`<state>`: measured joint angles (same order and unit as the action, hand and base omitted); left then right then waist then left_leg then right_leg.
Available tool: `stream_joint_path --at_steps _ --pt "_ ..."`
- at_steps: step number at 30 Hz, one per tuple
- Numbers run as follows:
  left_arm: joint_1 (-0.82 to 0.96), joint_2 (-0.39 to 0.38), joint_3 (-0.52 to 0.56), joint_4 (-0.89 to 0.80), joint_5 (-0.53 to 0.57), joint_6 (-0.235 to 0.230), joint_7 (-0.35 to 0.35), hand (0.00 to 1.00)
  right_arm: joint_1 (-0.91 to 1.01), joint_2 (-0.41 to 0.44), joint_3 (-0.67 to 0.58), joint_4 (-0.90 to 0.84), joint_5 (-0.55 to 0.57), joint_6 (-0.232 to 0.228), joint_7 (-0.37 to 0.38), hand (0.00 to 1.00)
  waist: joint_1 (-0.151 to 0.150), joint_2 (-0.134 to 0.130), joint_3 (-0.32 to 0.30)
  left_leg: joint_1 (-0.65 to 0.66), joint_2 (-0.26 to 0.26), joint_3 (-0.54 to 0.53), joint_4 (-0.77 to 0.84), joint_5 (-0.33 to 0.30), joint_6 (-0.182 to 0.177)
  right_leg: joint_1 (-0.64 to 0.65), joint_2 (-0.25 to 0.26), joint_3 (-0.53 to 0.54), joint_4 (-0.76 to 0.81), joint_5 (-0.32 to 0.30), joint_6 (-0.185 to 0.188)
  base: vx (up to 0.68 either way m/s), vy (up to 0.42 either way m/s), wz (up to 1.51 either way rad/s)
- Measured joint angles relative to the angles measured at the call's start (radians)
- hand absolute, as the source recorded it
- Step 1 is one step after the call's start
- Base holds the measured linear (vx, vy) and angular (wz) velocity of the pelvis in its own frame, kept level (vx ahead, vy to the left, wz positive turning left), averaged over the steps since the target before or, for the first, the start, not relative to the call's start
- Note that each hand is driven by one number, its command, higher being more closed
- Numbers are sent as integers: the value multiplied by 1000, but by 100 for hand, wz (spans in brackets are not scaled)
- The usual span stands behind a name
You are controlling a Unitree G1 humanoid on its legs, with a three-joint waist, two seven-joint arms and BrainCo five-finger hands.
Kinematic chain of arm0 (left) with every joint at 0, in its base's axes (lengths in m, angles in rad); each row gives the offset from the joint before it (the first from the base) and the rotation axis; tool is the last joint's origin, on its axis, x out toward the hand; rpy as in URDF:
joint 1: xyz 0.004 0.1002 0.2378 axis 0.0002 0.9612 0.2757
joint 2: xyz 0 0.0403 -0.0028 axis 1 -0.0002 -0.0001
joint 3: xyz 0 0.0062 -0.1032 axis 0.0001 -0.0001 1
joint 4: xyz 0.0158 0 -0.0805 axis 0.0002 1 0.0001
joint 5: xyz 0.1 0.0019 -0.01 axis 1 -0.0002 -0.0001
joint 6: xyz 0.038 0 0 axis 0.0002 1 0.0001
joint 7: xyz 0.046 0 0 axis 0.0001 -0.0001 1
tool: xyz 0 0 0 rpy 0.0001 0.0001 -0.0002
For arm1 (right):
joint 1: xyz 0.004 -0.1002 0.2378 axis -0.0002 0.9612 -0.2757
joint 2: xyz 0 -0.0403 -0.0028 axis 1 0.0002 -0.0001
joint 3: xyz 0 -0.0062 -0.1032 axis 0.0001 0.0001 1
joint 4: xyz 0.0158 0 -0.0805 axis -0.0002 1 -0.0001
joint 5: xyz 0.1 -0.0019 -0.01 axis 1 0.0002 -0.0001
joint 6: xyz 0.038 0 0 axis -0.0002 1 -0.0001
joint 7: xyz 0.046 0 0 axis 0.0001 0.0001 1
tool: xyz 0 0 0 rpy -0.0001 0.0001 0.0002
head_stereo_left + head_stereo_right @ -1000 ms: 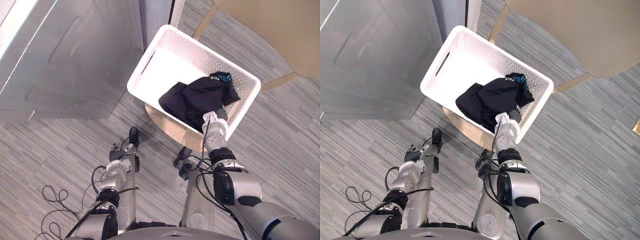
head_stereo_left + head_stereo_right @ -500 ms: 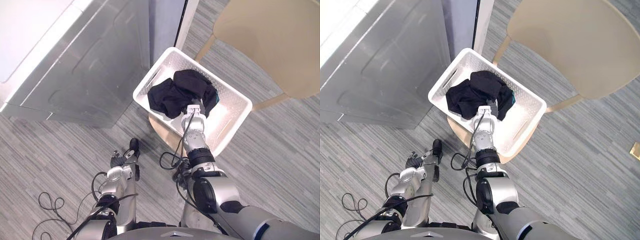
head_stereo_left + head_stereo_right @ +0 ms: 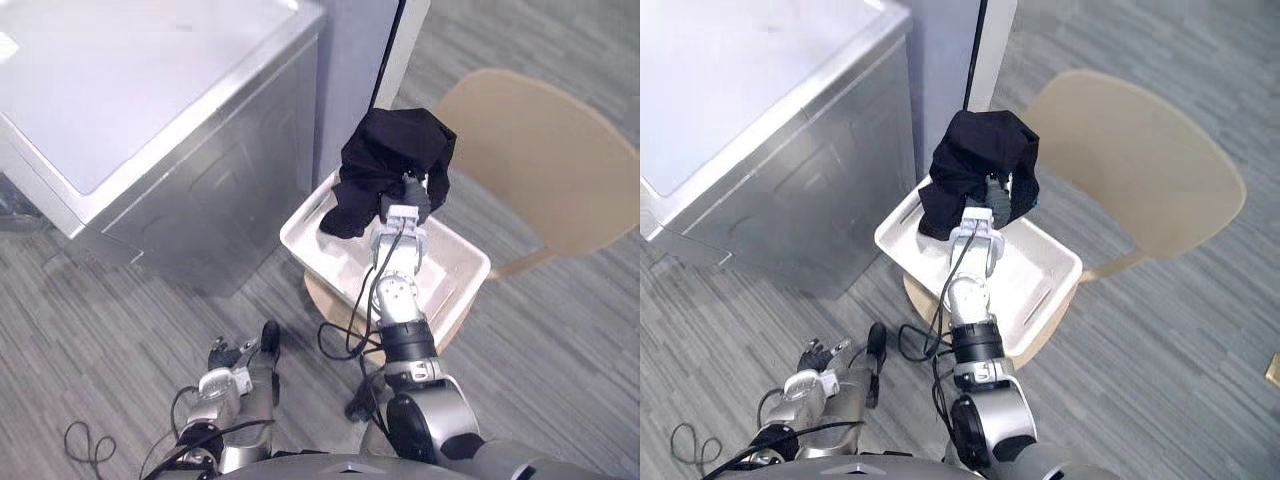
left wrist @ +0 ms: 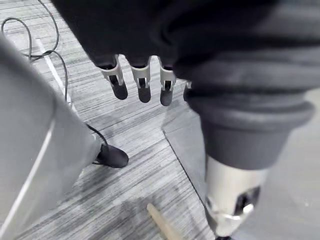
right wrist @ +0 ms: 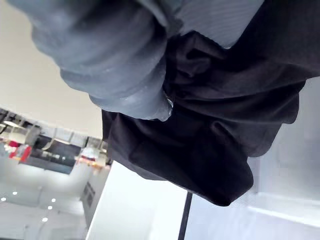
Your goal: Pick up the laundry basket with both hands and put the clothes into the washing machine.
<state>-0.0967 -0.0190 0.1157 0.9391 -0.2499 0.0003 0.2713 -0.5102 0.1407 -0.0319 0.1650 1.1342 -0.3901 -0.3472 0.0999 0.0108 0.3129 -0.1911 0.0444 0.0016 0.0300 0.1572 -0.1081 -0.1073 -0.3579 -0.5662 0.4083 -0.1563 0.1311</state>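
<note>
Your right hand clutches the bunched black garment over the white perforated basket, fingertips buried; left hand slack.

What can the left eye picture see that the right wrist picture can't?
The left eye view adds the white basket, the silver washing machine, the beige chair and the left hand hanging low. The right wrist view adds a bright ceiling with small lights. Both show the dark clothes held up by the right hand.
</note>
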Motion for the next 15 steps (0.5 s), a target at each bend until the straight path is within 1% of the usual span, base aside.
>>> stream_joint_path --at_steps 1,4,6,7,9,11,13,15 --pt "19 8 26 15 2 0 -3 0 14 1 0 -2 -2 0 6 100 0 -3 -29 20 0 -1 -19 3 -2 15 3 -4 -9 -2 3 74 -71 2" --pt "54 25 83 52 20 6 -12 0 49 1 -2 -29 -2 -1 13 100 -1 -5 -73 57 4 -11 -49 8 -7 56 16 -23 -37 -3 6 83 -96 9" --pt "85 32 141 89 29 20 -17 0 56 0 -13 -34 -3 -1 23 100 0 -8 -95 88 6 -27 -67 11 -11 95 29 -32 -62 -3 10 65 -79 13" --pt "100 34 195 102 33 26 -16 0 60 -4 -26 -34 -4 -1 37 100 2 -11 -117 101 9 -33 -78 13 -13 119 38 -46 -82 0 14 49 -68 14" --pt "133 48 242 115 39 37 -17 0 61 -14 -31 -33 -6 -3 43 100 10 -20 -152 112 15 -39 -87 13 -15 141 57 -48 -114 5 19 66 -95 8" --pt "172 54 301 147 39 48 -17 0 60 -20 -35 -33 -36 -3 55 100 14 -29 -176 134 21 -51 -93 13 -14 174 77 -53 -151 12 21 46 -84 2" --pt "193 53 336 153 39 57 -17 0 59 -25 -52 -33 -42 -3 63 100 22 -29 -188 142 24 -53 -99 13 -15 183 87 -54 -170 17 20 -12 -47 0" --pt "209 54 413 151 36 59 -16 0 59 -42 -74 -33 -43 -5 64 100 39 -26 -210 143 36 -53 -103 13 -15 193 104 -54 -195 29 17 -30 -47 -4"
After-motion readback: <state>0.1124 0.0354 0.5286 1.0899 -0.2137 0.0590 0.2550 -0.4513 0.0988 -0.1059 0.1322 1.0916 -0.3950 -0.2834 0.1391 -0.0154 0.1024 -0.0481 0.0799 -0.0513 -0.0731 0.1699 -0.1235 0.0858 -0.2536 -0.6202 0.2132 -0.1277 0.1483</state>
